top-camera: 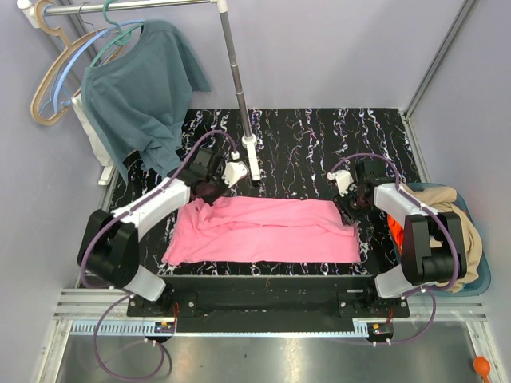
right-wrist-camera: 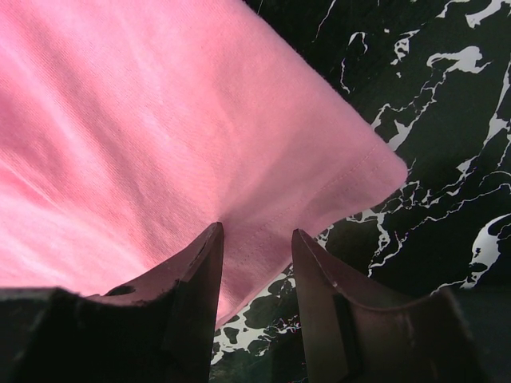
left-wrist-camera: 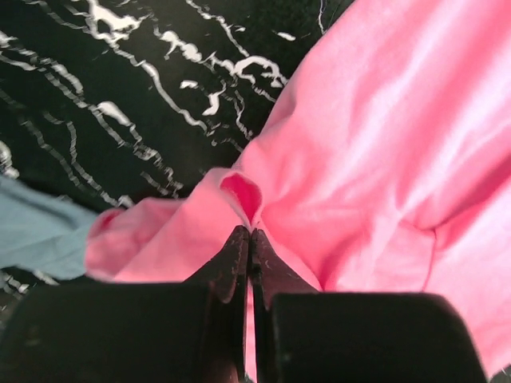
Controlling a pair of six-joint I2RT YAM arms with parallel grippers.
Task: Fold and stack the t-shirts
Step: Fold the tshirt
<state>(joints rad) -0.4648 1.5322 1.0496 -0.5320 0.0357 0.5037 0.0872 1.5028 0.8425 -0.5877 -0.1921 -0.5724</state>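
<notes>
Pink cotton t-shirt (top-camera: 263,231), bright and soft, lies spread on the black white-veined marble counter (top-camera: 311,148). We have our left gripper (left-wrist-camera: 250,238) clamped tight on a raised fold at one end; at the far end our right gripper (right-wrist-camera: 257,239) stands part-open, fingers straddling the hem.

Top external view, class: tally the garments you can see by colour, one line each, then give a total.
Pink t-shirt: 1
Teal-blue shirt: 1
Tan-beige garment: 1
Orange garment, only a patch showing: 1
Total: 4
</notes>
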